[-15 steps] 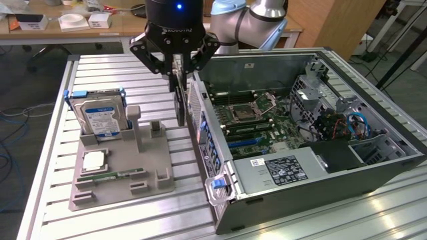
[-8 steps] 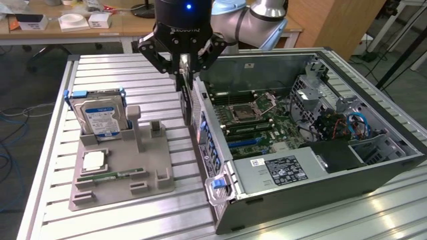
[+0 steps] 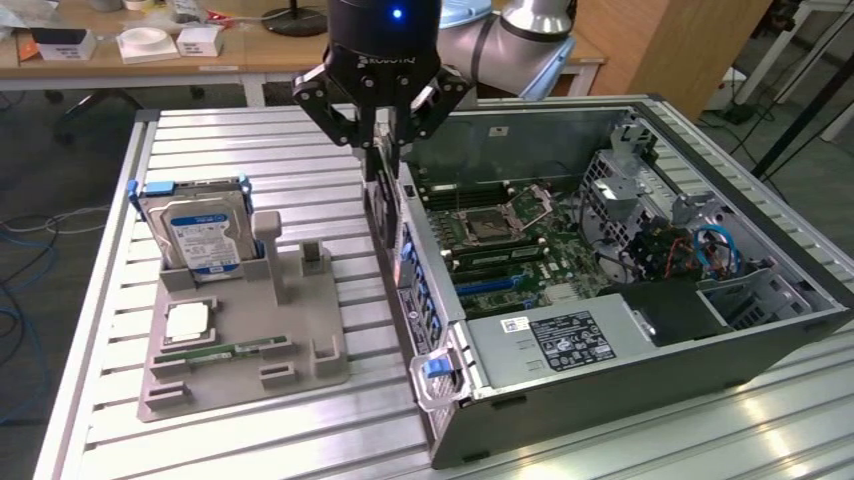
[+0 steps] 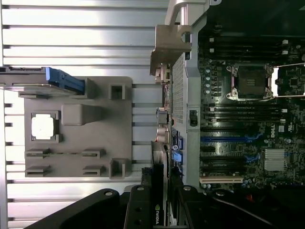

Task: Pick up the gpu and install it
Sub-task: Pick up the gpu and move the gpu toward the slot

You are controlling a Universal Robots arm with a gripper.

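The gpu (image 3: 379,182) hangs edge-on as a thin dark card, held upright between the fingers of my gripper (image 3: 383,140), which is shut on it. It hovers over the rear wall of the open computer case (image 3: 747,345), just outside the motherboard (image 3: 514,240). In the wrist view the gpu (image 4: 159,191) shows its narrow black edge with a green logo, and the black fingers (image 4: 141,202) sit on both sides of it. The card's lower end sits beside the case's rear panel (image 4: 178,95), and the blue expansion slots (image 4: 228,139) lie further inside the case.
A grey holder tray (image 3: 307,330) on the slatted metal table (image 3: 200,150) carries a silver hard drive (image 3: 200,240), a CPU chip (image 3: 187,320) and a green RAM stick (image 3: 227,352). The power supply (image 3: 561,340) and drive cage (image 3: 641,190) stand inside the case.
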